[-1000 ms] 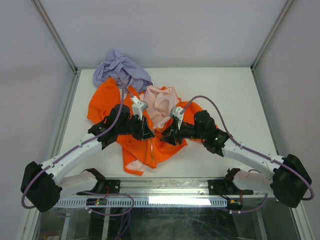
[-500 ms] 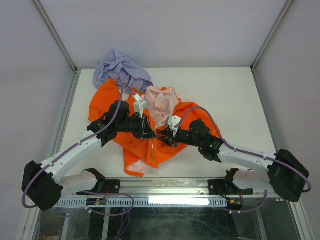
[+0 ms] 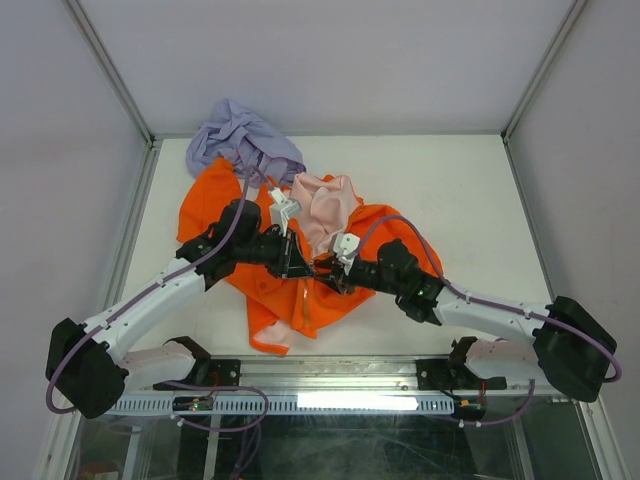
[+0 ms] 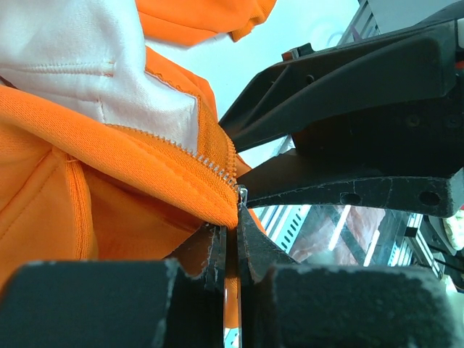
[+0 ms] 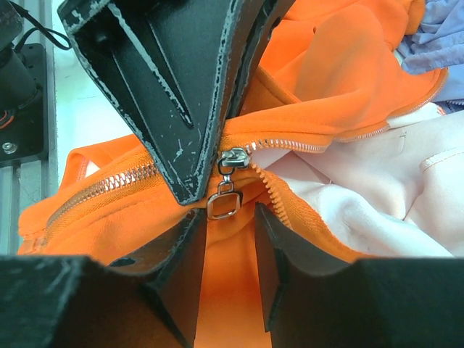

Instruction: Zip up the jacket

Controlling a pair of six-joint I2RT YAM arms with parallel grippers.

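The orange jacket [image 3: 300,290] lies crumpled mid-table with its pink lining [image 3: 322,205] showing. My left gripper [image 3: 297,266] is shut on the jacket's zipper edge; in the left wrist view [image 4: 233,228] the orange fabric and the zipper teeth [image 4: 206,161] are pinched just beside the slider. My right gripper [image 3: 326,272] faces it, almost touching. In the right wrist view it [image 5: 228,217] is open. The silver zipper slider [image 5: 235,158] and its square pull tab [image 5: 223,204] hang just ahead of its fingertips, not gripped. The left gripper's fingers [image 5: 159,94] show right above the slider.
A lavender-purple garment [image 3: 240,135] is bunched at the far left, touching the jacket's top. White table surface [image 3: 470,200] lies to the right. Metal frame rails [image 3: 130,240] run along the sides, and a front rail [image 3: 330,400] runs by the arm bases.
My right arm has moved left, bringing its gripper close up to the left gripper at the zipper. The left gripper has shifted slightly and still holds the jacket.
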